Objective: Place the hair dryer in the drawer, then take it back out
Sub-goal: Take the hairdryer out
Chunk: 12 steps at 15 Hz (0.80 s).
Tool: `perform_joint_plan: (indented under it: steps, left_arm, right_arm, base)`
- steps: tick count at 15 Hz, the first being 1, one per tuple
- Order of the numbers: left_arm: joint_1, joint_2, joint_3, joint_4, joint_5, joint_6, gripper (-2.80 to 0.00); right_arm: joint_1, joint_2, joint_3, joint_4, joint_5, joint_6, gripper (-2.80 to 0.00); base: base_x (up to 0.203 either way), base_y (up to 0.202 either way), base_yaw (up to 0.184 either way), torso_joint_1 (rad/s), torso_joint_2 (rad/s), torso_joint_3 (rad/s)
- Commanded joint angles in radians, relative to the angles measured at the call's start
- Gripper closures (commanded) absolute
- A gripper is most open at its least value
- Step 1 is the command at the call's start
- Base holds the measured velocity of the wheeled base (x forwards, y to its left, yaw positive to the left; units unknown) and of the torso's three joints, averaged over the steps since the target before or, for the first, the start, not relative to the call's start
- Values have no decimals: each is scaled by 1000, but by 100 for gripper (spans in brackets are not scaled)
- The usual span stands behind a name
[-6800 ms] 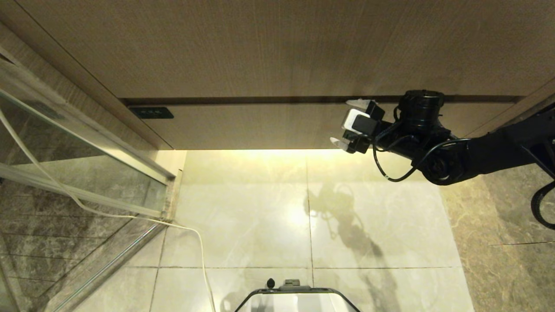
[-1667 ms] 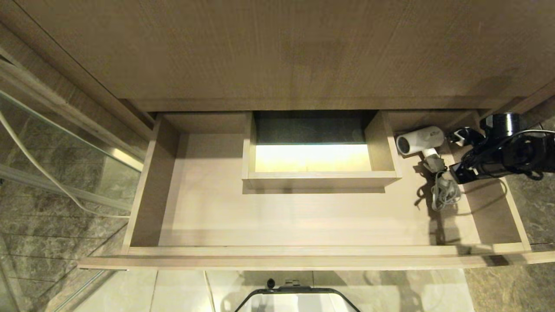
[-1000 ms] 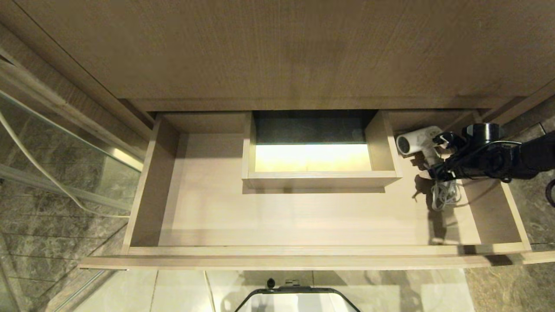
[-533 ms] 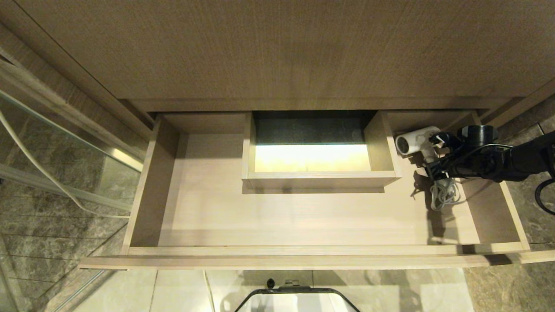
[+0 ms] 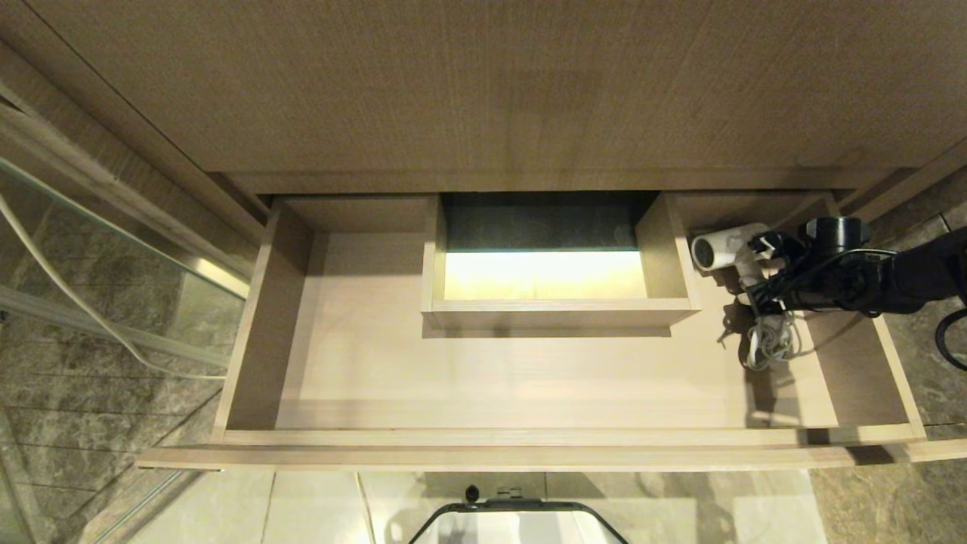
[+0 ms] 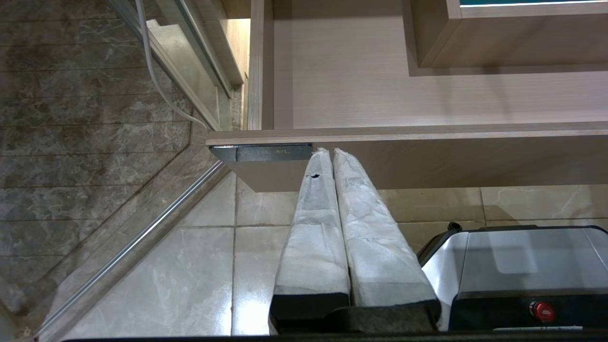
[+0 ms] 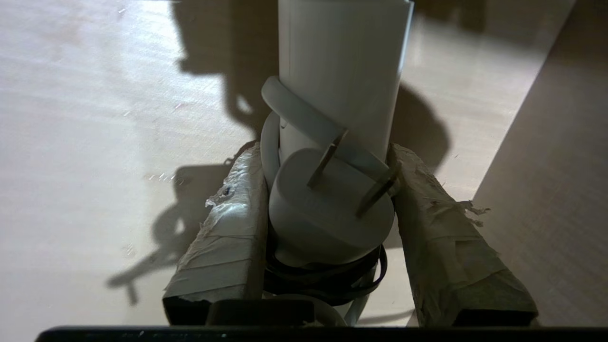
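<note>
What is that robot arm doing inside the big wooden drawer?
The wide light wood drawer is pulled open, and the small white hair dryer lies in its right-hand part with its bundled white cord. The right gripper has reached in, its jaws on either side of the dryer's handle and white plug. The left gripper is shut and parked below the drawer front.

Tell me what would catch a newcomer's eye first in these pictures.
The wide drawer stands pulled fully open, its middle taken by a boxed cut-out. At its far right end lies the white hair dryer, with the right claw closed around its plug and wound cord. The left claw hangs shut below the drawer front.
</note>
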Motion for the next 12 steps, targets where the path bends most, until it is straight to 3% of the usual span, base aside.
perform_joint_plan:
  steps: [1, 8, 12]
  left_arm:
    - [0, 0, 2, 0, 0, 0, 0]
    - [0, 0, 2, 0, 0, 0, 0]
    - [0, 0, 2, 0, 0, 0, 0]
  right_arm:
    - [-2, -92, 8, 35, 2, -2, 0]
    - [-2, -362, 153, 65, 1, -7, 0]
    - [-6, -577, 279, 109, -1, -52, 0]
  base:
    - [0, 0, 0, 0, 0, 0]
    - [0, 0, 0, 0, 0, 0]
    - [0, 0, 0, 0, 0, 0]
